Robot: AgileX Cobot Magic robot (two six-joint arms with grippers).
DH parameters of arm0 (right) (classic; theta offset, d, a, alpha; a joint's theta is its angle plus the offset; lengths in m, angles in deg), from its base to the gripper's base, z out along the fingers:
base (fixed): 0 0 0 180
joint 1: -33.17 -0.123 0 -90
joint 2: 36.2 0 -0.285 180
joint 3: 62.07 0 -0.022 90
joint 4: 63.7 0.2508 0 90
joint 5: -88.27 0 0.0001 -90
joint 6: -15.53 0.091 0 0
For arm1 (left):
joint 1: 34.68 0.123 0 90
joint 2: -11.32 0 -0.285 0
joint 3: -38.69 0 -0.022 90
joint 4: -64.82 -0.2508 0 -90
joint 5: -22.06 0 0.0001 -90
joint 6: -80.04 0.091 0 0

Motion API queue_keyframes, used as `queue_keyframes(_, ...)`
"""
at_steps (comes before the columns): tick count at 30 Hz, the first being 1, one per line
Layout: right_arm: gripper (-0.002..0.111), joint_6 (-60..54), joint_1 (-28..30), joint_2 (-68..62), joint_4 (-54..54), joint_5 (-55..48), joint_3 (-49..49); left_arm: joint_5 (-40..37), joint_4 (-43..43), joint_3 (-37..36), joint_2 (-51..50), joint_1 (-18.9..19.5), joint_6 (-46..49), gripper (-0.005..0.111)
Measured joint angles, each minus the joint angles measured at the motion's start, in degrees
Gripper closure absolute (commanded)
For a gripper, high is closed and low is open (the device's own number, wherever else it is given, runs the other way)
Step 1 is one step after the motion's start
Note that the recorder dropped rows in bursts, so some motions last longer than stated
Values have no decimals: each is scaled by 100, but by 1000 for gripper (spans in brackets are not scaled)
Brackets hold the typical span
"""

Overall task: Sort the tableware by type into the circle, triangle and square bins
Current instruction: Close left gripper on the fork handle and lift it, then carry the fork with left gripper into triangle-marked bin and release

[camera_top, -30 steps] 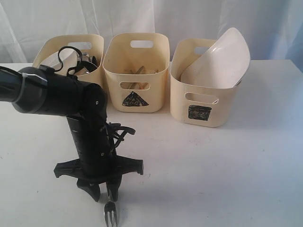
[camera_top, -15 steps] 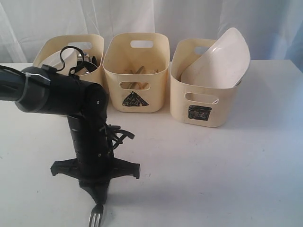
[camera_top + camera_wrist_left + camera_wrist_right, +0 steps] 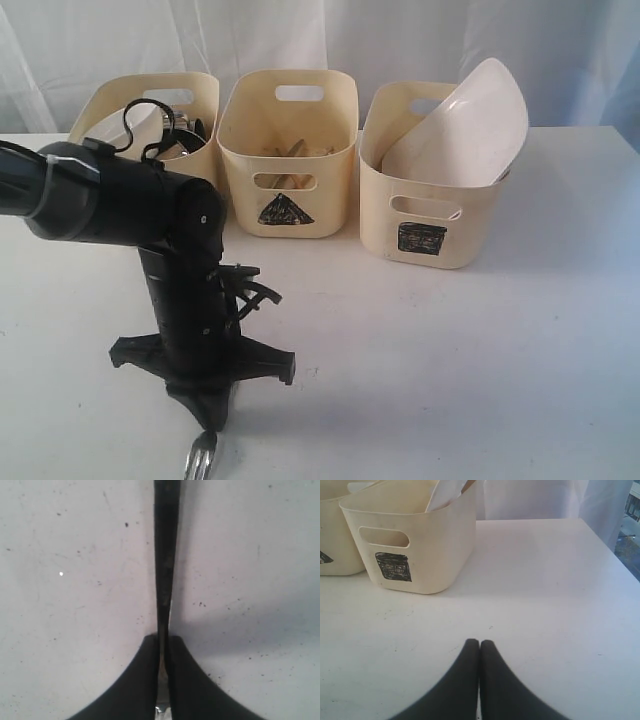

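My left gripper (image 3: pixel 208 418) points down near the table's front edge and is shut on the steel fork (image 3: pixel 200 462), whose tines stick out below the fingertips. In the left wrist view the fork (image 3: pixel 165 555) runs edge-on out from between the closed jaws of that gripper (image 3: pixel 163 637). The circle bin (image 3: pixel 195 90) stands back left with steel mugs (image 3: pixel 175 125) inside, its mark hidden by my arm. The triangle bin (image 3: pixel 288 150) holds wooden cutlery. The square bin (image 3: pixel 430 200) holds the leaning white square plate (image 3: pixel 470 125). My right gripper (image 3: pixel 479 642) is shut on nothing, above bare table.
The white table (image 3: pixel 450 350) reaches to a white curtain behind the bins. The left arm's black body (image 3: pixel 120 205) stands in front of the circle bin. In the right wrist view the square bin (image 3: pixel 420 535) is ahead and the table edge (image 3: pixel 605 540) lies to one side.
The left gripper went from open over the fork to shut on it and shifted slightly left. The fork's tines now lie closer to the front edge of the view.
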Motion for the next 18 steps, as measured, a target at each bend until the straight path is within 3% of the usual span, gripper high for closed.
queue_keyframes(18,108,0,0,0,0,0,0,1052,-390,-22,1302,0,313,107)
